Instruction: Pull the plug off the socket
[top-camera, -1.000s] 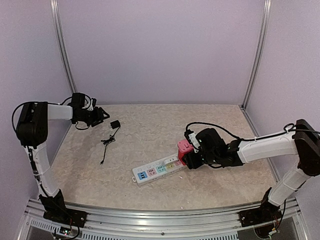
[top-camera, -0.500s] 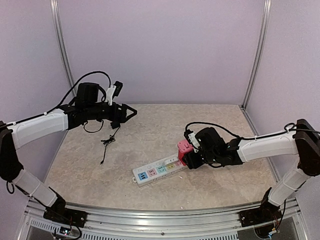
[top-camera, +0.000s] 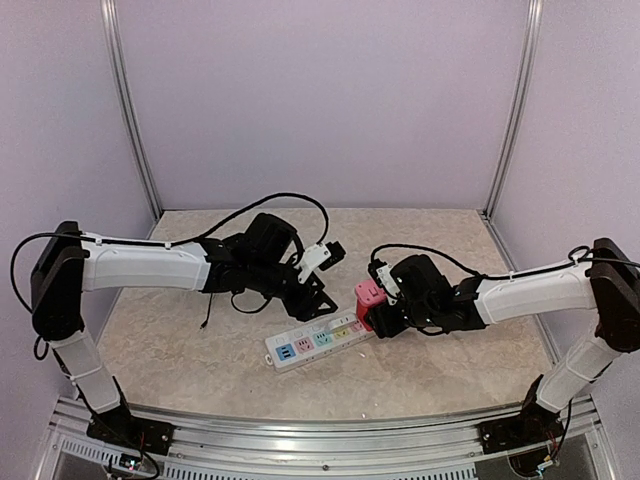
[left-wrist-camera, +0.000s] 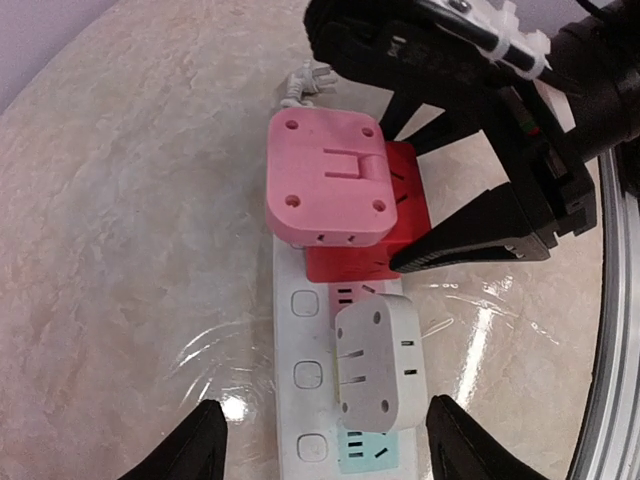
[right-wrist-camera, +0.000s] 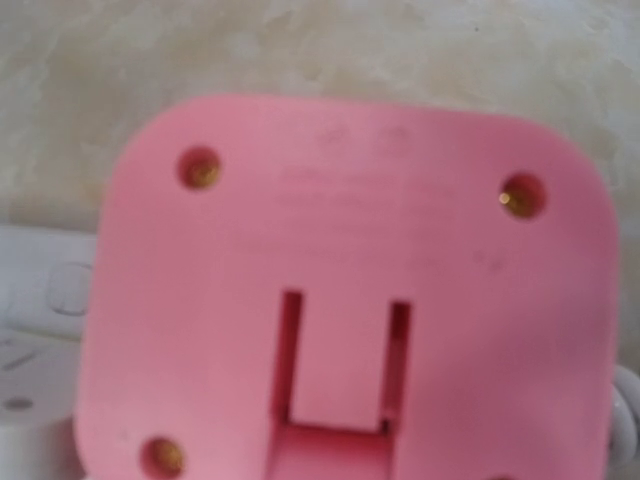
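Overhead and wrist views of the two arms at the socket. The socket (top-camera: 318, 340), a long white strip with pastel outlet faces, lies slantwise on the marbled bench (top-camera: 450, 370), near its middle and between the two arms. A white plug (left-wrist-camera: 378, 365) sits on the strip, over the faces next to the pink end. At that end a pink block (top-camera: 368, 293) with four corner holes stands on a red piece (left-wrist-camera: 375, 245); in the right wrist view this block fills nearly the whole field.

The left gripper (top-camera: 312, 293) reaches in from the left and hangs above the strip. In its wrist view the jaws stand wide apart, one fingertip (left-wrist-camera: 205, 445) on each side of the strip, holding nothing, with the white plug just ahead of them.

The right gripper (top-camera: 383, 318) is at the strip's pink end. One black tapered finger (left-wrist-camera: 470, 238) lies just beside the red piece, and these jaws grip the red piece.
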